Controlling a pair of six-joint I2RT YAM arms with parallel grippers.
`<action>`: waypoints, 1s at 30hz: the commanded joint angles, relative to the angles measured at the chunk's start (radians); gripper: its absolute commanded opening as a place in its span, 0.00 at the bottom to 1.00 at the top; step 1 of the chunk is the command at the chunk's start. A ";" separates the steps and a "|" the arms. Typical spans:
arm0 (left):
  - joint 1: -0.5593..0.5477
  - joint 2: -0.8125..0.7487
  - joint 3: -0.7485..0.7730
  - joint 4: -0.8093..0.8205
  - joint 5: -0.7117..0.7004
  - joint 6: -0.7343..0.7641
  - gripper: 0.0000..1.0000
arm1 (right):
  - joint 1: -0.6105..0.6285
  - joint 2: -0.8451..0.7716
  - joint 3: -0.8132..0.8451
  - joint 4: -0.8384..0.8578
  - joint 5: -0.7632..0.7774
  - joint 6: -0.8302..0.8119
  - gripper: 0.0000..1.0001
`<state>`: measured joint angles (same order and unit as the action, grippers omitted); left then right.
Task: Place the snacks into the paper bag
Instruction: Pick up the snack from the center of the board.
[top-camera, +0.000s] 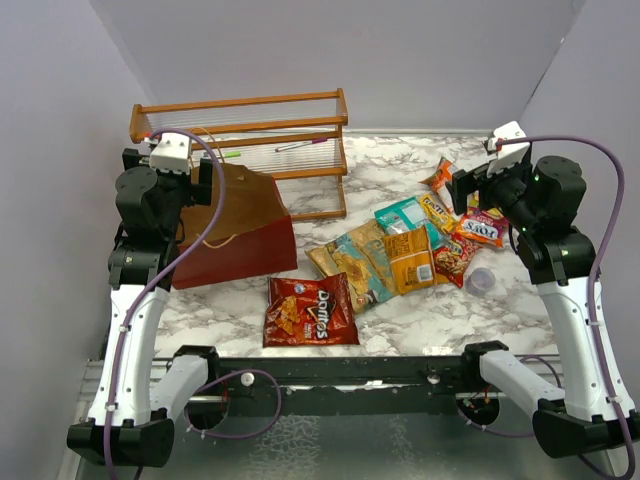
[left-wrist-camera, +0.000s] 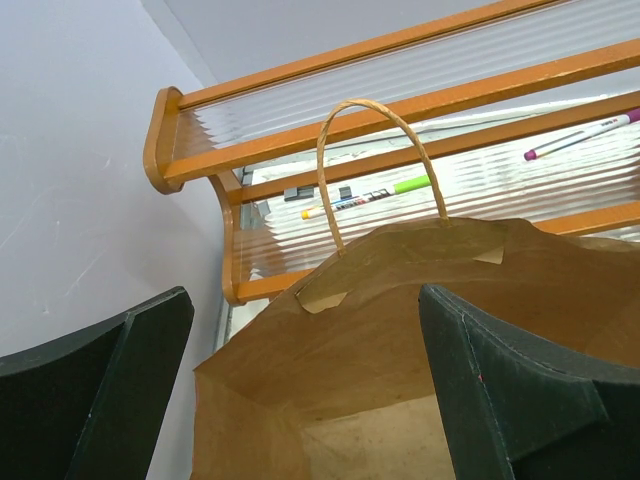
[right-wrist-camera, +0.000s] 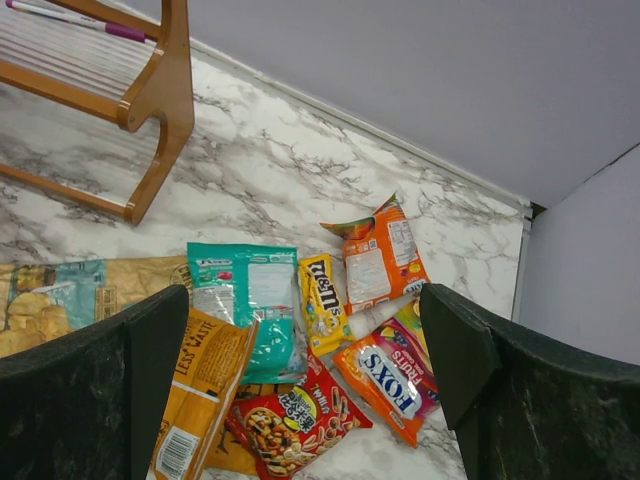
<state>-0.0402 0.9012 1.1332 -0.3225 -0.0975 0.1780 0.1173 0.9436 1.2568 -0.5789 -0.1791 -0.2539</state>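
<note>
Red Doritos bag (top-camera: 311, 310), yellow M&M's packet (right-wrist-camera: 322, 300)

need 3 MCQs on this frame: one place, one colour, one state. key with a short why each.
1. Relative to the snack pile and the wooden rack, the paper bag stands:
A) right of the pile
B) left of the pile, in front of the rack
C) on top of the rack

2. The Doritos bag is:
A) teal
B) yellow
C) red

3. The left pincer and right pincer are:
A) both open, holding nothing
B) left shut on the bag handle
C) right shut on a packet

Key:
1 B, the top view shows it on the left side with the rack behind it.
2 C, its front is plainly red.
3 A, both wrist views show fingers spread wide with nothing between them.
</note>
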 joint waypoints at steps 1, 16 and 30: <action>0.008 -0.016 0.007 0.027 0.038 0.017 0.99 | -0.008 0.005 0.032 0.008 -0.043 0.019 0.99; 0.011 -0.012 0.004 0.035 0.075 0.014 0.99 | -0.010 0.004 0.036 0.015 -0.014 -0.008 0.99; 0.011 0.037 0.100 -0.050 0.211 0.081 0.99 | -0.010 0.027 -0.018 -0.008 0.030 -0.056 0.99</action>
<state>-0.0345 0.9318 1.1732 -0.3370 0.0380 0.2222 0.1112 0.9691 1.2572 -0.5793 -0.1619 -0.2840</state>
